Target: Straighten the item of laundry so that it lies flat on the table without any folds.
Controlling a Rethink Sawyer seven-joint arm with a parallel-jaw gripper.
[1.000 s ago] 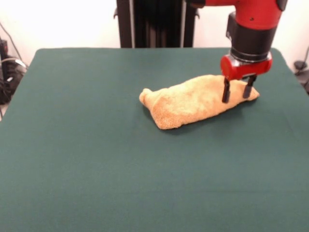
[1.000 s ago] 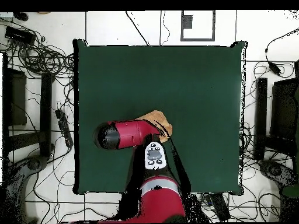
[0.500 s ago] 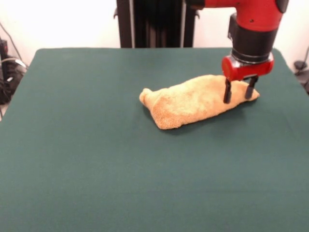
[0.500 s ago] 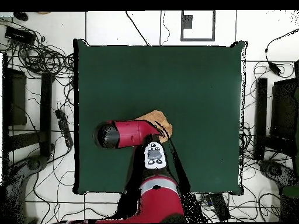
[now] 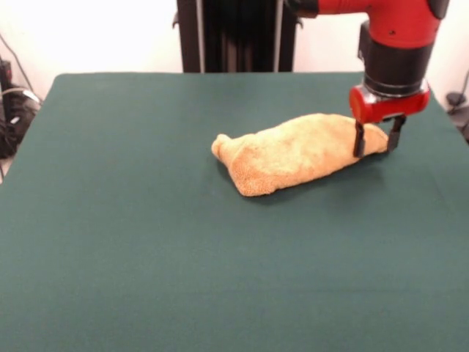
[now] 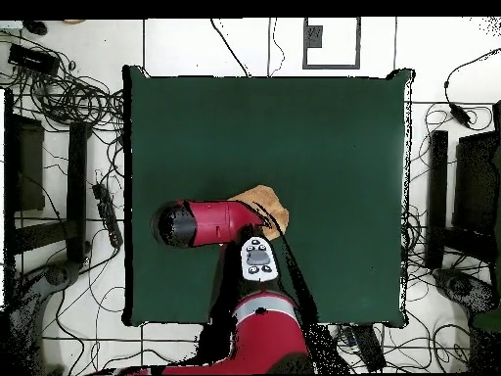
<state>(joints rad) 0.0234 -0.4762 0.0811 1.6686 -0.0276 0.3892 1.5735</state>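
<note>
The item of laundry [image 5: 293, 152] is an orange-tan fluffy towel, bunched into a long folded lump on the green table [image 5: 146, 220], right of centre. My gripper [image 5: 377, 141] stands open at the lump's right end, one finger [image 5: 359, 143] in front of the cloth and the other just past its tip. The tips are low, at the cloth's level. In the overhead view the red arm [image 6: 220, 222] covers most of the towel [image 6: 268, 202], and the gripper itself is hidden under the wrist.
Black posts [image 5: 234, 35] rise behind the table's far edge. Cables [image 6: 68, 98] and dark equipment lie on the floor around the table [image 6: 323, 147]. Broad green surface spreads on the towel's left and front sides.
My gripper has shifted rightward in the front view, from over the towel's right part to its very tip. The towel has kept its shape and place.
</note>
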